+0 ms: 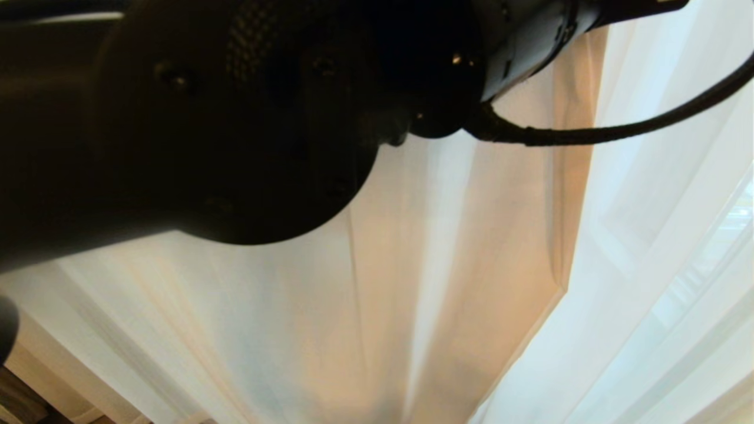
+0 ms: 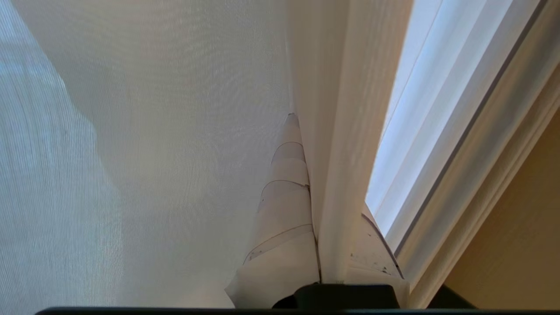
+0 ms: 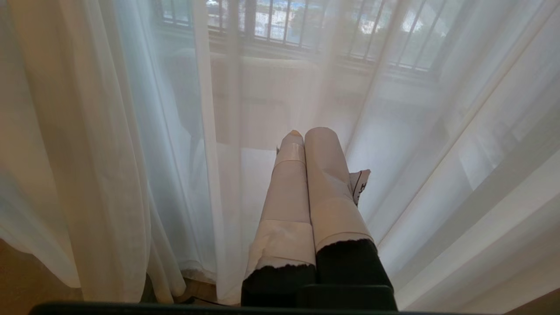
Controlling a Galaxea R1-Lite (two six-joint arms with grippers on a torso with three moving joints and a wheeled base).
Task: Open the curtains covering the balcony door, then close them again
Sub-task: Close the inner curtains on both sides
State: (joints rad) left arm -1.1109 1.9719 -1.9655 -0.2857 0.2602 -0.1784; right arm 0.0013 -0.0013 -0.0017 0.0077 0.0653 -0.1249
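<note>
Curtains fill head view, beige drape w/ white sheer at its right, left arm raised close to camera, left tool clamped on a curtain fold, right tool shut, empty, facing the sheer, railing visible thru it.

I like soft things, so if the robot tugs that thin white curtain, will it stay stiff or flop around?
Probably floppy: the thin white curtain hangs in loose folds. It likely weighs little, since the railing bars outside show through. It may slip, though the left end effector is pinched on a fold.
</note>
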